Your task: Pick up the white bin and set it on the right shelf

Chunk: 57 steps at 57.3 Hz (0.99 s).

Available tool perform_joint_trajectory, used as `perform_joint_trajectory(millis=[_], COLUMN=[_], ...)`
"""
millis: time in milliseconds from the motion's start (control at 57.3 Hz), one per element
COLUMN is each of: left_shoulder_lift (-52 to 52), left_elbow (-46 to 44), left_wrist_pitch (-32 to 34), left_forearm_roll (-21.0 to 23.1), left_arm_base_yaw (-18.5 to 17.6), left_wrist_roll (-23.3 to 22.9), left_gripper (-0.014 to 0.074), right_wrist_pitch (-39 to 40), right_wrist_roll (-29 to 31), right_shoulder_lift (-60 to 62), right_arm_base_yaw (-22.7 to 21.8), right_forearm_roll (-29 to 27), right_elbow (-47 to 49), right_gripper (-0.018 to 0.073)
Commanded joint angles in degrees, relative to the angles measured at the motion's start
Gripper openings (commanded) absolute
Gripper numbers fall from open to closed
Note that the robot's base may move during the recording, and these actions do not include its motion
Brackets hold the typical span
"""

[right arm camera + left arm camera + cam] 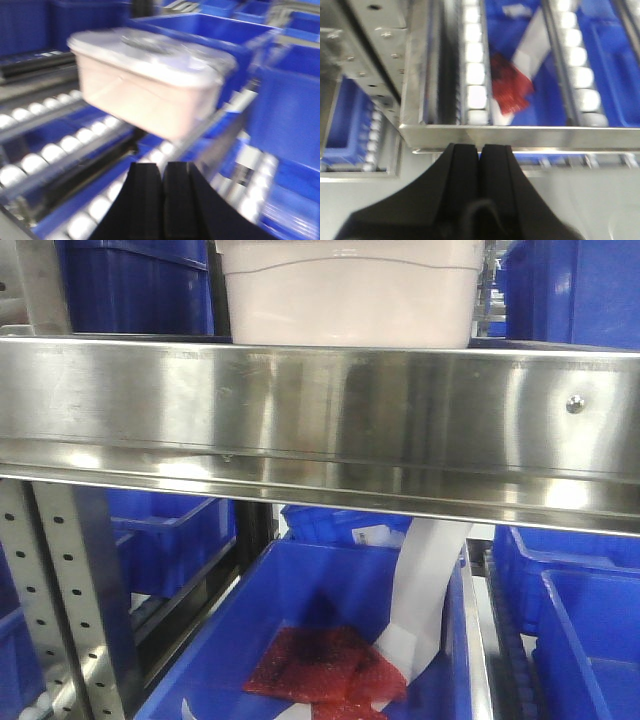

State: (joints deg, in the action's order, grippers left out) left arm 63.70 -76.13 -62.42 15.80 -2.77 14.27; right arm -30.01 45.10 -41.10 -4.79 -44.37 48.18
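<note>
Right wrist view shows you the white bin [150, 82] resting on the shelf rollers among blue bins [280, 105], just ahead of the right gripper [162, 172], whose jaws are pressed together on nothing. Your left gripper [480, 152] is likewise clenched empty, below the shelf [520, 134] rail. You look to be at the approach stage; next, bring both arms to the bin.

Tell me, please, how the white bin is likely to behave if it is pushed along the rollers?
The white bin looks like rigid moulded plastic, so it should hold its shape. It sits on rollers, so a light push would probably send it gliding. Its smooth sides may slip in a pincer. Weight cannot be judged; the lid hides the contents.
</note>
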Motion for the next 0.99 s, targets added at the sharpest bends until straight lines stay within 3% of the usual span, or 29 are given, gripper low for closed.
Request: perform_joint_trajectory(millis=[0, 227, 384, 611, 785, 977], left_shoulder_lift=[-7.69, -24.86, -35.78, -45.43, -46.15, -46.15], left_elbow=[7.06, 28.08, 37.82, 42.70, 42.79, 42.79], left_wrist_pitch=[11.99, 32.31, 41.05, 42.41, 41.12, 40.25], left_forearm_roll=[0.72, 0.72, 1.34, 1.47, 6.93, 7.67], left_arm_base_yaw=[-0.26, -0.26, -0.26, -0.26, -0.26, -0.26], left_wrist_roll=[-0.33, 1.50, 1.50, 1.50, 1.50, 1.50], left_gripper=[-0.0118, -0.0118, -0.0118, -0.0118, -0.0118, -0.0118], right_wrist_pitch=[5.83, 7.45, 8.61, 10.44, 10.26, 10.19], right_wrist_roll=[-1.07, -1.07, -1.07, -1.07, -1.07, -1.07], right_shoulder_lift=[4.56, 19.54, 29.15, 34.31, 34.31, 34.31], right_arm_base_yaw=[0.00, 0.00, 0.00, 0.00, 0.00, 0.00], right_forearm_roll=[-0.42, -0.66, -1.60, -1.69, -1.69, -1.69], right_elbow=[-2.90, -13.55, -18.19, -19.11, -19.11, -19.11], right_gripper=[0.0078, 0.0078, 0.0078, 0.0078, 0.0078, 0.0078])
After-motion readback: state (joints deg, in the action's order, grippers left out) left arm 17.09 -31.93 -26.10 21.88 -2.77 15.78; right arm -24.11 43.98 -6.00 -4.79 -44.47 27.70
